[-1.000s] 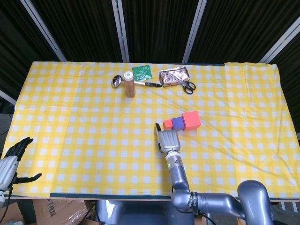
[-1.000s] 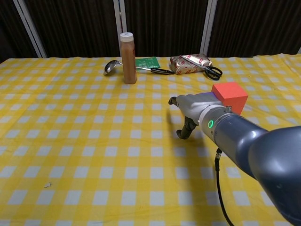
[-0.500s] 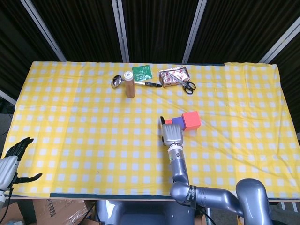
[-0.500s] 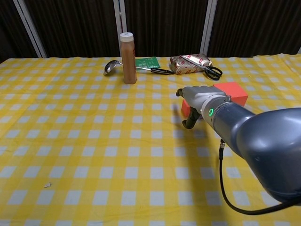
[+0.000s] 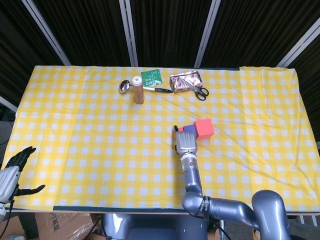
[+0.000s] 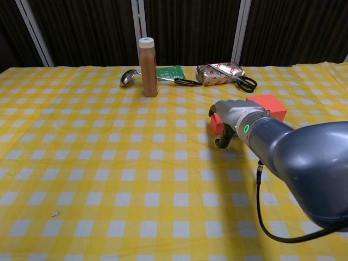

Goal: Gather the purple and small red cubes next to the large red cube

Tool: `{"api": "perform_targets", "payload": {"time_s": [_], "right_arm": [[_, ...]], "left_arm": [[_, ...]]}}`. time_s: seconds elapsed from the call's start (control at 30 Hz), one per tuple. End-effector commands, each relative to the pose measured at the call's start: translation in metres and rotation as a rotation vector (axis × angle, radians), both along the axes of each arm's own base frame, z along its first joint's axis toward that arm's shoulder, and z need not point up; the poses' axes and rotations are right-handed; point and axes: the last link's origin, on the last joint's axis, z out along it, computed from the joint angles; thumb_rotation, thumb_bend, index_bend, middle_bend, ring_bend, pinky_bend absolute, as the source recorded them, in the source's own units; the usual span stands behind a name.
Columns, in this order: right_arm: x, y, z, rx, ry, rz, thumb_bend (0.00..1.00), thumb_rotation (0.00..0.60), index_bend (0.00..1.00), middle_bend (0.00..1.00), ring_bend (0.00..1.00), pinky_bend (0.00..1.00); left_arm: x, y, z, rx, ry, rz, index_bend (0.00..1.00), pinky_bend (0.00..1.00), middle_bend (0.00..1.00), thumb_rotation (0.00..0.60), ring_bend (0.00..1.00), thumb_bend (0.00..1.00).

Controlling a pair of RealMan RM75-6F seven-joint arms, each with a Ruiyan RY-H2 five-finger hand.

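The large red cube (image 5: 204, 128) (image 6: 269, 104) sits right of the table's middle. The purple cube (image 5: 189, 129) touches its left side. In the chest view the small red cube (image 6: 215, 124) peeks out at the left of my right hand (image 5: 186, 142) (image 6: 235, 116). In the head view that hand covers part of it. The right hand lies against the near side of the small cubes, fingers curled downward, holding nothing; the purple cube is hidden in the chest view. My left hand (image 5: 12, 167) hangs off the table's near left corner with fingers spread and nothing in it.
At the back stand a brown bottle (image 5: 138, 90) (image 6: 148, 68), a metal spoon (image 5: 125, 86), a green packet (image 5: 151, 77), a foil packet (image 5: 186, 81) and scissors (image 5: 199, 91). The yellow checked cloth (image 5: 90, 135) covers the table.
My right hand has slid away from me and a little right, up against the small cubes, partly hiding the small red cube in the head view. The left hand has not moved.
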Motion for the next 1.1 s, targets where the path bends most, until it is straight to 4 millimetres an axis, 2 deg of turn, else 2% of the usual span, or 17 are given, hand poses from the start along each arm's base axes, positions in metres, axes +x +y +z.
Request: {"api": "perform_targets", "payload": {"time_s": [0.03, 1.1], "right_arm": [[-0.0003, 0.0003, -0.0001, 0.001, 0.001, 0.0, 0.49, 0.6, 0.19, 1.0, 1.0, 0.95], [-0.0015, 0.0064, 0.0014, -0.002, 0.025, 0.004, 0.49, 0.6, 0.19, 1.0, 1.0, 0.95]], "left_arm": [[0.0001, 0.0, 0.0001, 0.001, -0.001, -0.001, 0.0, 0.0, 0.0, 0.6, 0.0, 0.03], [0.0008, -0.0004, 0.0006, 0.002, -0.006, -0.006, 0.0, 0.0, 0.0, 0.6, 0.0, 0.03]]}}
